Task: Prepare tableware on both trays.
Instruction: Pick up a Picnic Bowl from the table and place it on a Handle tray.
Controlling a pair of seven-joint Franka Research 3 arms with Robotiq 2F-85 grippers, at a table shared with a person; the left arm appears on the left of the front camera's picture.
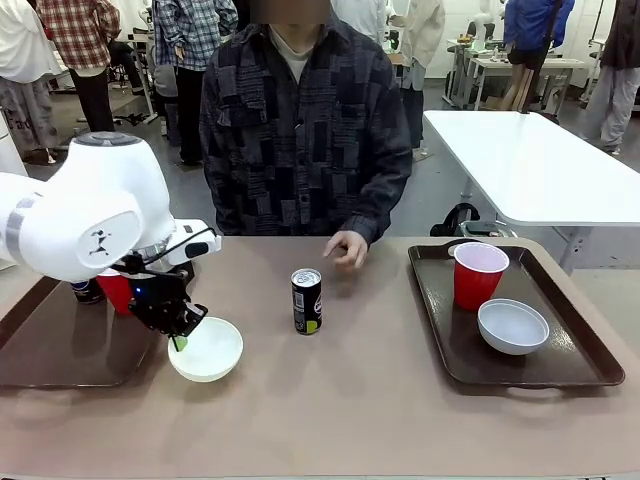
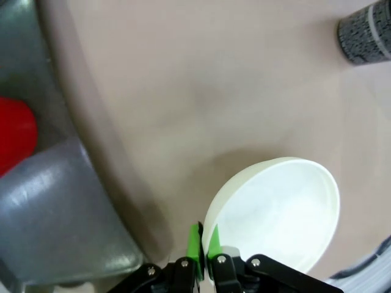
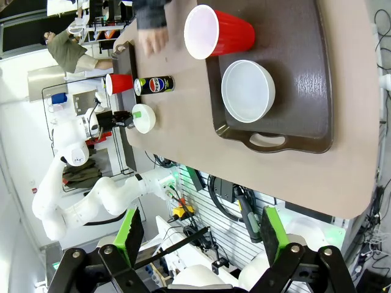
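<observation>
My left gripper (image 1: 181,338) is shut on the near-left rim of a small white bowl (image 1: 208,350), just right of the left tray (image 1: 50,345). In the left wrist view the green pads (image 2: 195,243) pinch the bowl (image 2: 278,210) by its edge over the tan table. Behind the arm, a red cup (image 1: 115,291) and a dark can (image 1: 88,292) stand on that tray. A Pepsi can (image 1: 306,300) stands mid-table. The right tray (image 1: 440,330) holds a red cup (image 1: 478,273) and a white bowl (image 1: 513,326). My right gripper (image 3: 201,235) hangs open high above the table's right end.
The person stands at the far side with one hand (image 1: 347,247) moving above the table behind the Pepsi can. The left tray's raised rim (image 2: 91,159) runs close beside the held bowl. A second white table (image 1: 540,170) stands at the back right.
</observation>
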